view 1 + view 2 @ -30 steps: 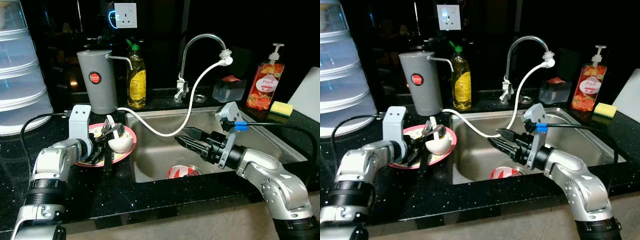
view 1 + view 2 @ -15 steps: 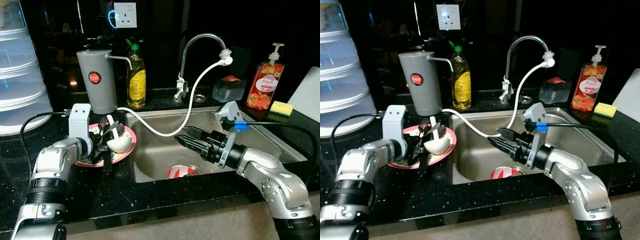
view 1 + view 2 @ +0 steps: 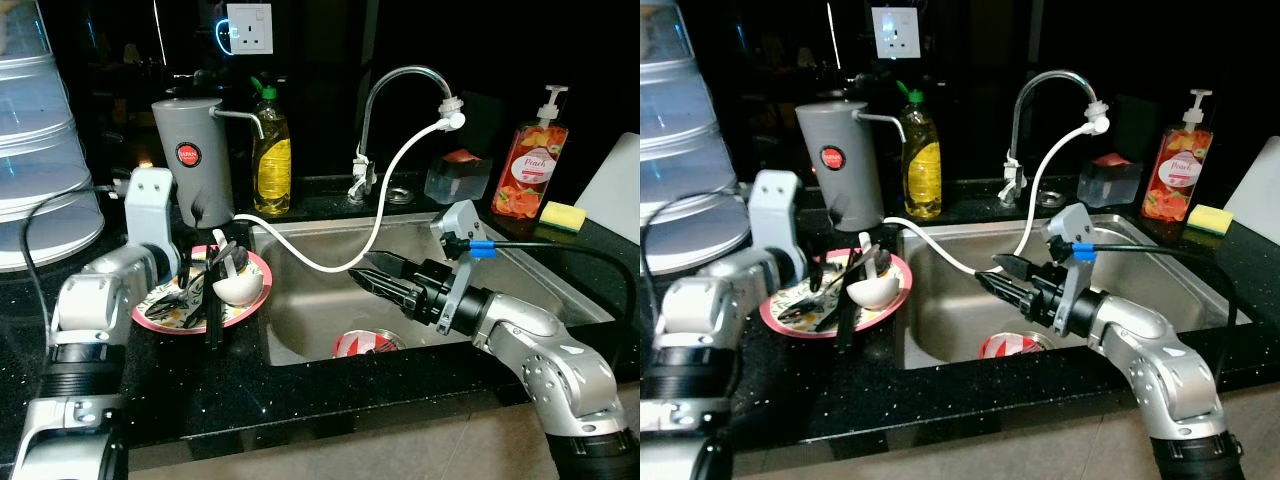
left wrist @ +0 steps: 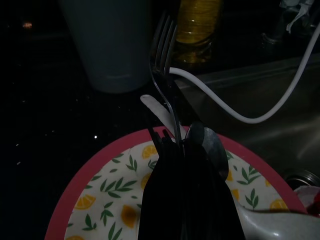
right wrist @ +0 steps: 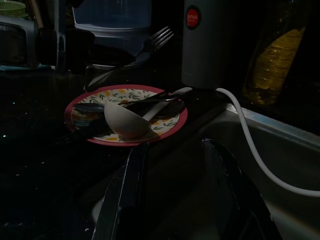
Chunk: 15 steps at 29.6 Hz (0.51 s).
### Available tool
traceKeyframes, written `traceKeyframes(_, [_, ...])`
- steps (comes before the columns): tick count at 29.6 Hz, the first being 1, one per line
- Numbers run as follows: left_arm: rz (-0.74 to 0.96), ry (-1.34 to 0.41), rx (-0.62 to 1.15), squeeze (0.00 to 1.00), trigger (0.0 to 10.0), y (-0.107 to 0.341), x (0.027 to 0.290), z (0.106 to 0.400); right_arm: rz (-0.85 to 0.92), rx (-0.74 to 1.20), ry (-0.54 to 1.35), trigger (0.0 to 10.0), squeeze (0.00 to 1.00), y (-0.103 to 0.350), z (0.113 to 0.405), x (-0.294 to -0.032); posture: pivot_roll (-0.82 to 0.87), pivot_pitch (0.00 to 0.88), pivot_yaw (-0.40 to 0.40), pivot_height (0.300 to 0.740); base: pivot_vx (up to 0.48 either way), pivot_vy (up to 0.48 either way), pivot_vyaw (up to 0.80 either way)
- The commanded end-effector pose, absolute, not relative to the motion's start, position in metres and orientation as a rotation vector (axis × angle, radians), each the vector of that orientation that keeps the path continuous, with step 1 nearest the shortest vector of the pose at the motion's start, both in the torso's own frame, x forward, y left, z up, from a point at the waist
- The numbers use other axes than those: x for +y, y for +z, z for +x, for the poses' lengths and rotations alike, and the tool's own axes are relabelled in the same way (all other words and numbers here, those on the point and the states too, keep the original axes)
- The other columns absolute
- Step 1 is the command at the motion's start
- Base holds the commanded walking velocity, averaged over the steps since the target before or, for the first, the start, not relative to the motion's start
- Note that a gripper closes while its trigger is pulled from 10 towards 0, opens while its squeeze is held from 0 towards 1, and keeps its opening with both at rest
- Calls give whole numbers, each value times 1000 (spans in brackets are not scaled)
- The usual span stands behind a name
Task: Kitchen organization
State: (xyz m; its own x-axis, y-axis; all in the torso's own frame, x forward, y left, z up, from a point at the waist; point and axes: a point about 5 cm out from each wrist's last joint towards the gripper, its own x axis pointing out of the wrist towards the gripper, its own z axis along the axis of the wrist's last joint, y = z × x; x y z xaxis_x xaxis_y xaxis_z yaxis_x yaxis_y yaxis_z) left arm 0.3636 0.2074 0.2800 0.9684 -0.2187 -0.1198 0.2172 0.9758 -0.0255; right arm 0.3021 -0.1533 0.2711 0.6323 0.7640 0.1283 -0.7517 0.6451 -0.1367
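A: What's over to the left of the sink (image 3: 560, 285)?

B: A stack of clear tubs (image 3: 45, 150), then the left gripper (image 4: 187, 165) raised over the pink-rimmed plate (image 3: 160, 318), which sits on the black counter (image 3: 200, 385) right beside the sink's left edge. Its 2 fingers are pinched tight on a fork (image 4: 165, 75), tines pointing up toward the grey dispenser (image 3: 195, 150) behind the plate.

A: Anything else in its grip?

B: The bowl of a spoon (image 4: 205, 142) sits right against the fingers, but I can't tell whether it's held. On the plate lie a white ladle (image 3: 238, 287) and some dark utensils (image 3: 165, 305).

A: And behind the sink?

B: A yellow soap bottle (image 3: 272, 150) at the left corner, the curved tap (image 3: 400, 85) in the middle with a white hose (image 3: 330, 262) looping down across the basin to the dispenser, then an orange pump bottle (image 3: 530, 165) and a yellow sponge (image 3: 563, 215) at the right corner.

A: The other arm?

B: The right gripper (image 3: 378, 280) hangs over the sink, pointing toward the plate, fingers parted with nothing between them. Below it, something red and white (image 3: 365, 343) lies at the bottom of the sink.
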Motion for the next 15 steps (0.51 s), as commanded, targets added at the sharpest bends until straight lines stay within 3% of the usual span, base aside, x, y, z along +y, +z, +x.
traceKeyframes(1, [-10, -229, 110, 0, 10000, 286, 210, 362, -81, -186, 867, 10000, 0, 273, 303, -154, -59, 23, -21, 740, 0, 0, 0])
traceKeyframes(10, [-19, -529, -95, 0, 10000, 319, 190, 346, -58, -226, 900, 10000, 0, 283, 301, -153, -64, 25, -19, 740, 0, 0, 0])
traceKeyframes(13, [-15, -789, -217, 0, 10000, 329, 166, 320, 122, -322, 961, 10000, 0, 302, 294, -152, -67, 28, -21, 740, 0, 0, 0])
traceKeyframes(15, [-21, -836, -228, 0, 10000, 329, 161, 315, 159, -341, 978, 10000, 0, 306, 292, -151, -67, 28, -21, 740, 0, 0, 0])
